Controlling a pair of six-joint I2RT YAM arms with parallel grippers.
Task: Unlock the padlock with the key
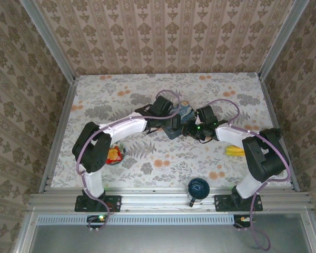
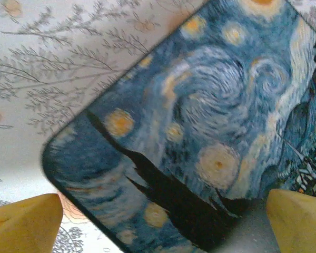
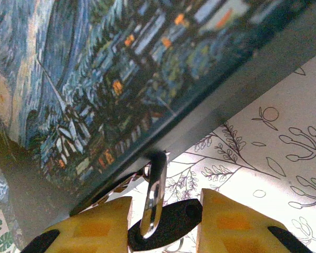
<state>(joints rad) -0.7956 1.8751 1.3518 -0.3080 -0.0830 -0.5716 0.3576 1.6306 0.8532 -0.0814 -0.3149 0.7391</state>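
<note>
Yellow fingers (image 3: 95, 226) of the right end effector (image 3: 166, 206) sit closest in the right wrist view, closed in from both sides on the dark body of the padlock (image 3: 168, 224), which fills the gap between them. From that body the thin silvery shackle (image 3: 156, 190) rises upright and hooks into a small fitting under the lower rim of the starry-night tin (image 3: 95, 68). The tin's grey side wall runs diagonally just above the padlock, and the floral surface (image 3: 284, 132) shows beyond it to the right.

In the left wrist view the left end effector (image 2: 163, 211) has its two yellow fingers (image 2: 21, 224) spread wide apart, one on either side of a rounded corner of the tin's painted lid. I cannot tell whether either finger touches the tin.

From the top camera both end effectors meet at the tin around the middle of the surface, the left one (image 1: 171, 124) on its left side and the right one (image 1: 194, 129) on its near right side. A red and yellow object (image 1: 114, 154) lies beside the left arm toward the left edge. A yellow object (image 1: 234, 151) lies by the right arm toward the right edge. A dark blue cup (image 1: 198, 188) stands at the near edge between the two arm bases.
</note>
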